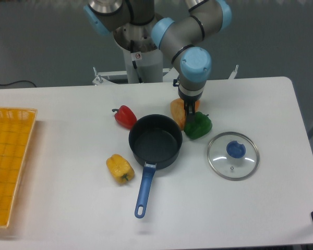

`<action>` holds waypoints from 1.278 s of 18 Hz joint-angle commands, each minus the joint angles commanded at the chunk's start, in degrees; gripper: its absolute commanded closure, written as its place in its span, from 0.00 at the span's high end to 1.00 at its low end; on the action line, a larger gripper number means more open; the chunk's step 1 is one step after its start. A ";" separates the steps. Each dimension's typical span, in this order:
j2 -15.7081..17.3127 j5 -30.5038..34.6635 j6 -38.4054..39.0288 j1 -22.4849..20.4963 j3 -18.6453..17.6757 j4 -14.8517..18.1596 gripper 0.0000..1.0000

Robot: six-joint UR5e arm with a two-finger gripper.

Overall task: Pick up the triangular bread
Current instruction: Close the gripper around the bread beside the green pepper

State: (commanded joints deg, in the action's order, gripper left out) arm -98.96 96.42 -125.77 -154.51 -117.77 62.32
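Where end effector point(190, 113) hangs, triangular bread point(178, 111) sits just left and below.

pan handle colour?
Blue. The pan handle shows clearly in the fixed camera view, pointing toward the table's near edge.

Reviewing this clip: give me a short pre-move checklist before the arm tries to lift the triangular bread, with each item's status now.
1. Tool positioned at the triangular bread: ok.
2. Fingers closed on the bread: cannot tell, the wrist hides the contact.
3. Green bell pepper clear of the tool: not ok, it sits right against the fingers.
4. Pot clear of the bread: not ok, its rim is right beside the bread.
5. Red bell pepper and yellow bell pepper out of the way: ok.
6. Glass lid out of the way: ok.
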 joint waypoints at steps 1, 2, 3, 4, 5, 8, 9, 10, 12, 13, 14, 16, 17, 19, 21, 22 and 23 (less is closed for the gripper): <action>0.09 0.00 -0.17 -0.17 -0.09 -0.09 1.00; 0.09 0.00 -1.13 -0.26 -0.09 -0.09 1.00; 0.00 -0.09 -1.75 -0.18 -0.09 -0.35 1.00; -0.17 -0.17 -2.11 -0.09 -0.35 -0.96 1.00; -0.70 -0.52 -3.24 -0.18 -0.44 -1.40 1.00; -0.62 -2.02 -6.67 0.44 -0.09 -1.06 1.00; -0.36 -2.02 -7.46 0.53 0.17 -1.06 1.00; -0.18 -2.20 -8.43 0.44 0.26 -0.88 1.00; -0.09 -2.90 -10.45 0.09 0.35 -0.88 1.00; -0.18 -2.90 -11.07 0.09 0.35 -0.79 1.00; -0.35 -2.99 -11.42 0.09 0.35 -0.79 1.00; -0.62 -3.08 -12.82 -0.17 -0.08 -0.88 1.00; -0.70 -3.16 -13.88 -0.18 -0.17 -0.88 1.00; -0.79 -3.86 -14.59 -0.35 -0.44 -0.88 1.00; -0.70 -4.13 -15.99 -1.05 -1.14 -0.88 1.00; -0.79 -4.22 -17.13 -1.32 -1.40 -0.97 1.00; -0.79 -4.48 -17.75 -1.93 -1.93 -1.23 1.00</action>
State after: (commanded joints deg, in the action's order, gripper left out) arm -99.76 91.94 -143.52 -156.44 -119.70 61.09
